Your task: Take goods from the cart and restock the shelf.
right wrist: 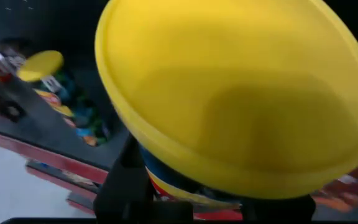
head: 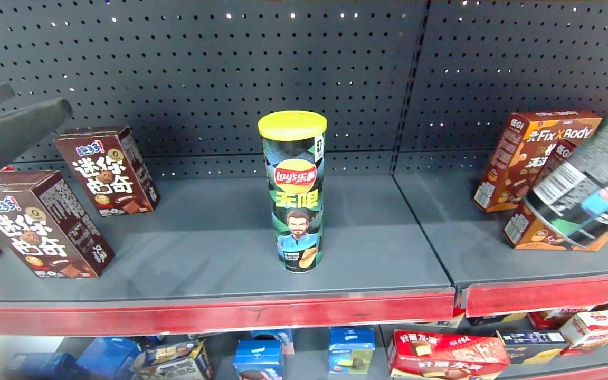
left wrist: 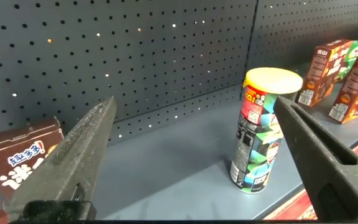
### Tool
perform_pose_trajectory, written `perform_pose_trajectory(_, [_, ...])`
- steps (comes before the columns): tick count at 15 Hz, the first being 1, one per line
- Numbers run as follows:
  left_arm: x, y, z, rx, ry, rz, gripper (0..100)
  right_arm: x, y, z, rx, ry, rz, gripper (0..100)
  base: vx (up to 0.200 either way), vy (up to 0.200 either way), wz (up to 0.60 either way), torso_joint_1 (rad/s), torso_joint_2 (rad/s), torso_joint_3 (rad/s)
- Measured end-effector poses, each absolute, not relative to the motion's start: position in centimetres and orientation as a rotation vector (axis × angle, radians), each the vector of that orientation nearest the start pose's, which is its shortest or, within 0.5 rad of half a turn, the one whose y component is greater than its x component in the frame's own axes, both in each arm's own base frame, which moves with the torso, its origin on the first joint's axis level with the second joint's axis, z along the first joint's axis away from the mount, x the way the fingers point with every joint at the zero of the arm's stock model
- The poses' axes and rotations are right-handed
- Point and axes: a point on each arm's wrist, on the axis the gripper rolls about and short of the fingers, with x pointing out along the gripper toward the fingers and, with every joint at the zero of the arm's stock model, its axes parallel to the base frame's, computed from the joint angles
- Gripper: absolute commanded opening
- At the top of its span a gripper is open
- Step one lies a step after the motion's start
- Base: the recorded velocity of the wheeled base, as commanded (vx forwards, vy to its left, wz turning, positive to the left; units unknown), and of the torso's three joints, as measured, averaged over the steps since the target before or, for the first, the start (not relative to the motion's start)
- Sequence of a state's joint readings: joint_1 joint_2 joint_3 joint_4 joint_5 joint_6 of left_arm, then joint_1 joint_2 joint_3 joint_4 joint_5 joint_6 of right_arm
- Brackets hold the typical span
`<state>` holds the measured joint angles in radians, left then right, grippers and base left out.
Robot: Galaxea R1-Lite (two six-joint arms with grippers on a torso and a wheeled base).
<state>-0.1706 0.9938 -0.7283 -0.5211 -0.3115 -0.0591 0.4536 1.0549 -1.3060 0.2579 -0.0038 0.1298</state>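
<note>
Grey metal shelf (head: 378, 232) with a red front lip, dotted pegboard (head: 203, 63) behind. Two round cans with yellow lids: one upright can (head: 294, 192) stands ahead of the left gripper (left wrist: 194, 106), whose fingers are spread wide, and one tilted can (head: 581, 195) is pinched in the right gripper (right wrist: 197, 199). Two brown boxes (head: 106, 171) sit beside the left gripper, two orange boxes (head: 531, 158) just behind the tilted can.
</note>
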Motion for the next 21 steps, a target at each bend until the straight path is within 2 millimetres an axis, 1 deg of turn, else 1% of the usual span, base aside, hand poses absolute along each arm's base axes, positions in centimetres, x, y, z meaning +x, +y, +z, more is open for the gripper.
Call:
perform_pose_trajectory(2, [12.0, -2.7, 30.4, -0.039, -0.243, -0.479, 100, 10.7, 8.1, 39.2, 0.206, 0.034, 0.526, 0, 0.0, 0.0, 0.0, 0.0, 0.0, 0.0])
perform_pose_trajectory(4, [11.9, -2.5, 30.3, -0.038, -0.241, -0.47, 100, 12.1, 11.1, 40.1, 0.253, 0.029, 0.566, 0, 0.0, 0.0, 0.0, 0.0, 0.0, 0.0])
perform_pose_trajectory(6, [11.8, -2.5, 30.3, -0.037, -0.244, -0.467, 100, 13.8, 13.3, 40.0, 0.246, 0.047, 0.581, 0, 0.0, 0.0, 0.0, 0.0, 0.0, 0.0])
perform_pose_trajectory(7, [11.8, -2.5, 30.3, -0.037, -0.247, -0.466, 100, 15.0, 13.9, 39.6, 0.233, 0.055, 0.57, 0, 0.0, 0.0, 0.0, 0.0, 0.0, 0.0])
perform_pose_trajectory(9, [11.7, -2.5, 30.5, -0.036, -0.254, -0.465, 100, 17.4, 14.1, 38.8, 0.151, 0.062, 0.539, 0, 0.0, 0.0, 0.0, 0.0, 0.0, 0.0])
perform_pose_trajectory(11, [11.7, -2.4, 30.5, -0.036, -0.255, -0.463, 100, 19.4, 13.6, 38.1, 0.055, 0.061, 0.542, 0, 0.0, 0.0, 0.0, 0.0, 0.0, 0.0])
perform_pose_trajectory(13, [11.7, -2.4, 30.6, -0.036, -0.257, -0.462, 100, 20.3, 13.5, 37.5, -0.01, 0.075, 0.548, 0, 0.0, 0.0, 0.0, 0.0, 0.0, 0.0])
perform_pose_trajectory(16, [11.4, -2.4, 30.7, -0.033, -0.266, -0.462, 100, 21.1, 13.7, 36.0, -0.144, 0.095, 0.547, 0, 0.0, 0.0, 0.0, 0.0, 0.0, 0.0])
perform_pose_trajectory(19, [10.9, -2.3, 30.6, -0.032, -0.273, -0.464, 100, 22.1, 14.5, 34.5, -0.181, 0.127, 0.549, 0, 0.0, 0.0, 0.0, 0.0, 0.0, 0.0])
perform_pose_trajectory(21, [10.6, -2.3, 30.7, -0.032, -0.281, -0.464, 100, 23.3, 15.3, 34.0, -0.187, 0.101, 0.549, 0, 0.0, 0.0, 0.0, 0.0, 0.0, 0.0])
